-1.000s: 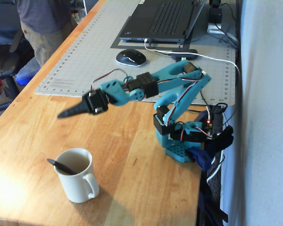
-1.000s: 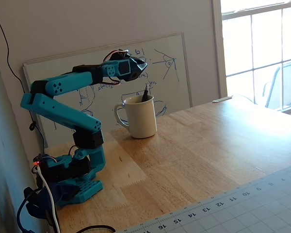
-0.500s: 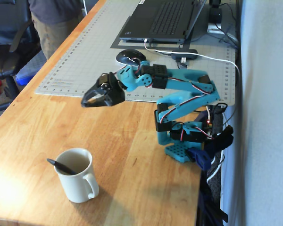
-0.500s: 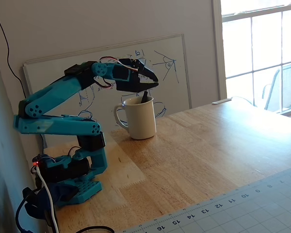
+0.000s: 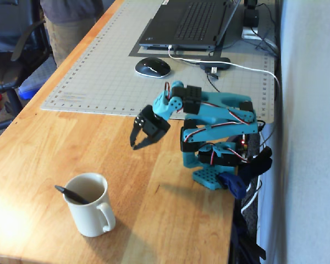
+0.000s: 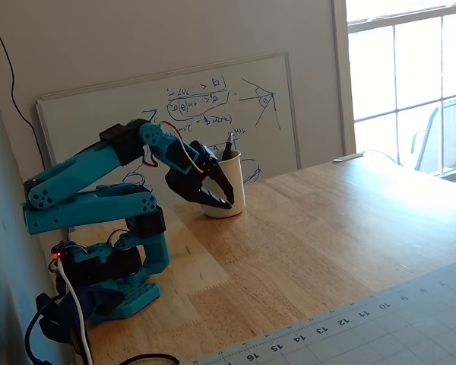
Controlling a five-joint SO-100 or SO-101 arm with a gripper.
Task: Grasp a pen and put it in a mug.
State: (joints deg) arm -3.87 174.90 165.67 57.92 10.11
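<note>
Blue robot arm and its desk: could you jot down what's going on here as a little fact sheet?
arm: turquoise plastic arm, folded back, clear of the mug
gripper: open, empty, hanging above the wooden table
mug: cream-white ceramic mug, upright, handle toward the camera in a fixed view
pen: thin dark pen inside the mug, leaning on the rim, one end poking out
task state: pen looks delivered
also there: black laptop, computer mouse, grey cutting mat, whiteboard

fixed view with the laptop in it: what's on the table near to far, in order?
mug with the pen in it → gripper → computer mouse → laptop
</note>
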